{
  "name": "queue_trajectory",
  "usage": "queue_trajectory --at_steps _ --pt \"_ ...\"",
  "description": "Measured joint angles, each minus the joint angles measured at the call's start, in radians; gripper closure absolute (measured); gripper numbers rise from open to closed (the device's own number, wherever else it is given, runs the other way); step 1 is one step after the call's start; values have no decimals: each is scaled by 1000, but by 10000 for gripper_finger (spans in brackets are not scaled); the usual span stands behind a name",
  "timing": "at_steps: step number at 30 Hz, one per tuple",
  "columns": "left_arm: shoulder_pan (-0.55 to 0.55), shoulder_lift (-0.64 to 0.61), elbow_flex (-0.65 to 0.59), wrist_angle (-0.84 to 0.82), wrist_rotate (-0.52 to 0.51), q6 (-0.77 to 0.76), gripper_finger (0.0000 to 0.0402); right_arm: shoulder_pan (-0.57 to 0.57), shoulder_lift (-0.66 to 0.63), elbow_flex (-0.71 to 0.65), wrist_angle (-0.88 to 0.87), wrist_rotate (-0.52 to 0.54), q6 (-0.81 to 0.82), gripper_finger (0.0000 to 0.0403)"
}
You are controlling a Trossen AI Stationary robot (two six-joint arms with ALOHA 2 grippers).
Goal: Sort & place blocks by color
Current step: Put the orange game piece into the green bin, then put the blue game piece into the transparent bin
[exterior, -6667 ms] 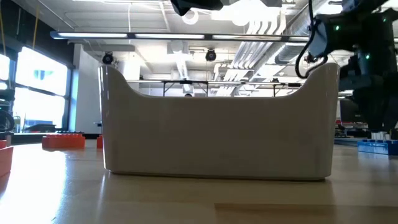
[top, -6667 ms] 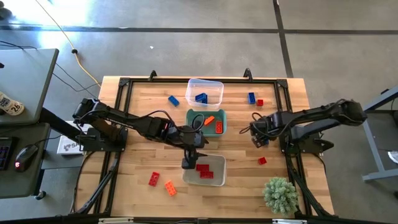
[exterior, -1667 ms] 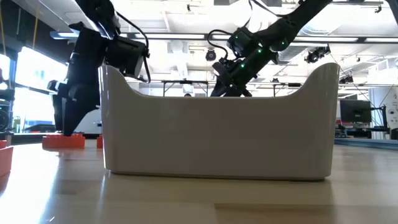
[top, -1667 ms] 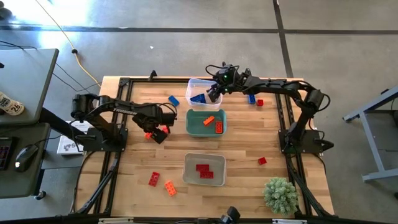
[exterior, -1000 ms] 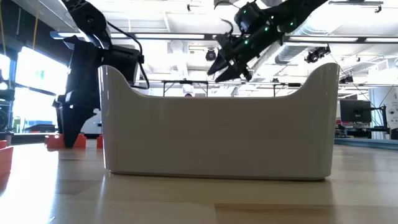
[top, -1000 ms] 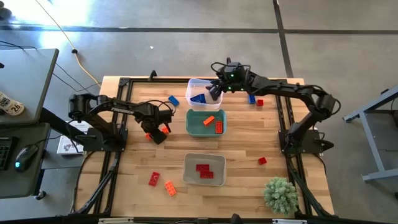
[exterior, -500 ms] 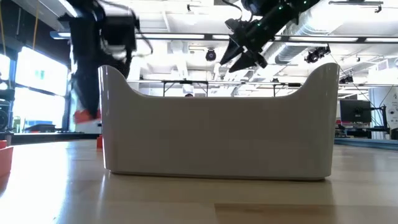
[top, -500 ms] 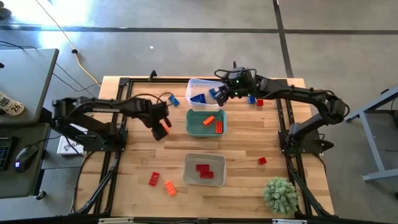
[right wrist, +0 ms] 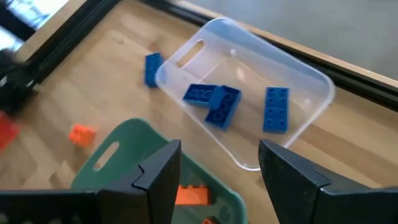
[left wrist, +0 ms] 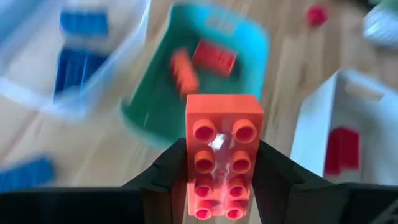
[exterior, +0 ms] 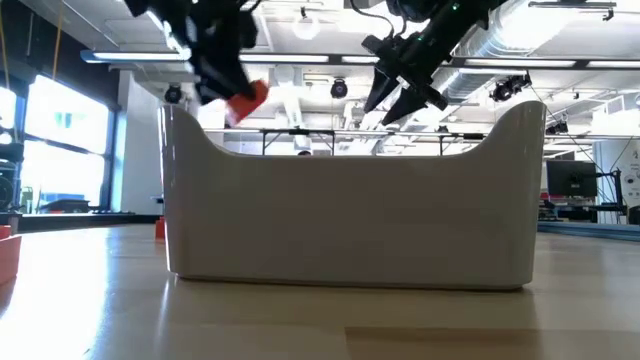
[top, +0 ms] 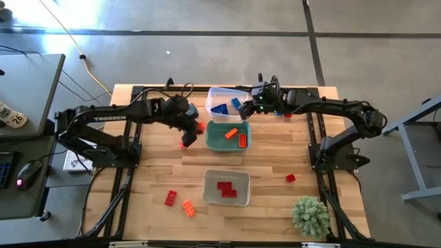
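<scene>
Blocks (top: 226, 189) lie partly sorted: I see red ones in the grey bin (top: 225, 178), blue in the clear bin (top: 227, 92) at the table's (top: 158, 172) far edge. My left gripper (left wrist: 221, 186) is clamped on an orange-red block (left wrist: 222, 152) above the table beside the teal bin (top: 212, 137). My right gripper (right wrist: 214, 165) hangs with fingers apart, empty, over the clear bin.

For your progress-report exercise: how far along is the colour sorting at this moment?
Done: blue blocks in the clear bin, orange ones in the teal bin, red ones in the grey bin. In hand: the left pincer carries an orange block beside the teal bin; the right pincer is open, empty. Left: loose blocks on the table.
</scene>
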Motion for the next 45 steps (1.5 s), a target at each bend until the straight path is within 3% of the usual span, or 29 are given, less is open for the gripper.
queue_trajectory --at_steps 9,18,30,45 --pt "0 93 2 298 128 122 290 -11 0 0 -92 163 180 201" --pt "4 247 3 433 134 200 258 -64 0 0 -202 175 230 201" --pt "5 387 3 476 85 201 253 -200 1 0 -216 118 165 201" --pt "6 401 8 474 40 170 187 -504 61 0 -264 -125 -60 201"
